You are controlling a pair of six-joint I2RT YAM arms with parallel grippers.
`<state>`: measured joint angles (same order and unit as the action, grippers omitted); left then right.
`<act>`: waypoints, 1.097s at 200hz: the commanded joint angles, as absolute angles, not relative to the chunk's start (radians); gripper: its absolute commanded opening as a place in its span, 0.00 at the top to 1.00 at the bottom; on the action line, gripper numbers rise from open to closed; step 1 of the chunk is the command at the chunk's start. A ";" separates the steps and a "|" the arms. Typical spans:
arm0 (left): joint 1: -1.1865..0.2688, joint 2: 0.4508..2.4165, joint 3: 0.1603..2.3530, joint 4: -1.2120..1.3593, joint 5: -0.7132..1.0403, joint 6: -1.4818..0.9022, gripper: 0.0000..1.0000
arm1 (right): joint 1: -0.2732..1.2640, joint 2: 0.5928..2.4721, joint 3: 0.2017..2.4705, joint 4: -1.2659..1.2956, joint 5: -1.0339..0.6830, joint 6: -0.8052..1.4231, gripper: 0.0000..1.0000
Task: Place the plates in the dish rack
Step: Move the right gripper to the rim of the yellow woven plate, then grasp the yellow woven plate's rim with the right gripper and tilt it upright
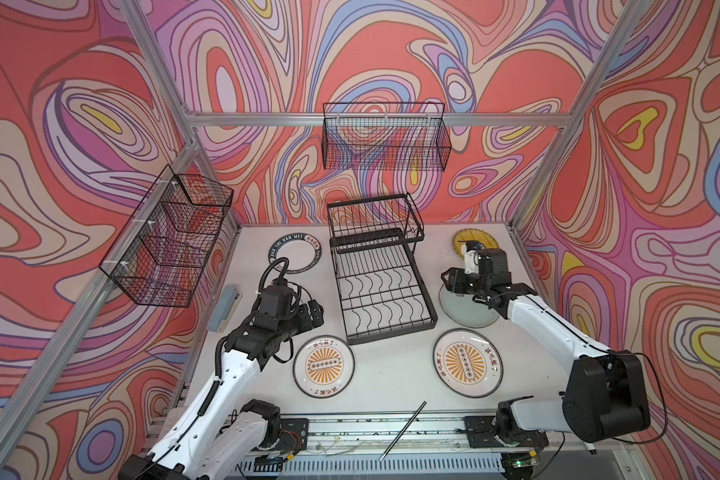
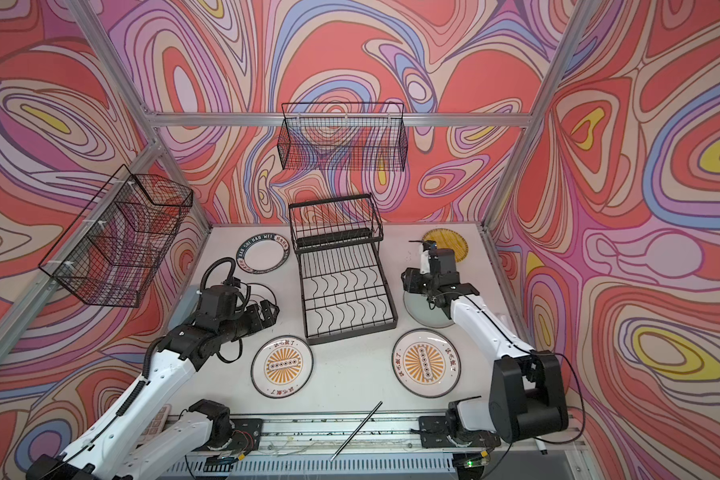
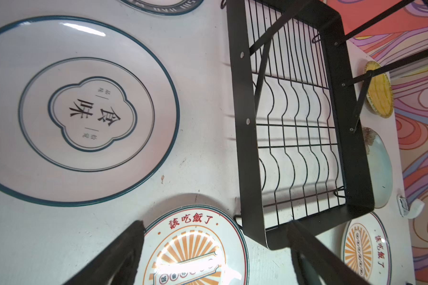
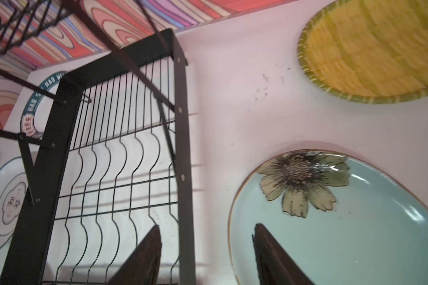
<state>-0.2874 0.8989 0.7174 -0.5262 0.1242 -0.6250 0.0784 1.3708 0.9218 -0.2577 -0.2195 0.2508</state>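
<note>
The black wire dish rack (image 1: pixel 381 282) stands mid-table with nothing in it. All the plates lie flat on the table around it. A black lettered-rim plate (image 1: pixel 298 251) is at the back left. Two sunburst plates (image 1: pixel 323 365) (image 1: pixel 467 362) sit in front. A yellow plate (image 4: pixel 371 49) is at the back right. My left gripper (image 3: pixel 216 223) hangs open above the near sunburst plate, beside the dark-ringed white plate (image 3: pixel 82 111). My right gripper (image 4: pixel 206 226) is open and holds nothing. It hovers over the gap between the rack's side rail and the pale green flowered plate (image 4: pixel 344 222).
Two black mesh baskets hang on the walls, one at the back (image 1: pixel 385 137) and one on the left (image 1: pixel 171 237). A thin metal rod (image 1: pixel 404 430) lies across the front rail. A grey-blue block (image 1: pixel 224 309) sits at the table's left edge.
</note>
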 commanded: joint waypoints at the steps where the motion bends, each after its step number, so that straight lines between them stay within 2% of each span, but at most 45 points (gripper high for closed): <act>1: -0.290 0.871 0.706 -0.500 0.182 -0.627 0.07 | -0.044 1.384 0.922 -0.228 -0.382 0.306 0.35; 53: -0.290 0.812 0.693 -0.503 0.187 -0.631 0.08 | -0.226 1.526 0.957 -0.166 -0.471 0.389 0.33; 94: -0.291 0.798 0.703 -0.527 0.199 -0.641 0.08 | -0.337 1.681 1.019 -0.098 -0.566 0.436 0.39; 173: -0.291 0.793 0.665 -0.476 0.223 -0.704 0.08 | -0.364 1.988 1.243 -0.063 -0.555 0.503 0.47; 219: -0.291 0.793 0.656 -0.468 0.229 -0.715 0.09 | -0.368 2.072 1.315 -0.051 -0.520 0.552 0.48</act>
<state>-0.2882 0.7982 0.6617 -0.4789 0.2249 -0.6968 -0.3607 2.0434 1.2797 -0.0731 -0.5446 0.5152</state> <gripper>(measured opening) 0.912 0.520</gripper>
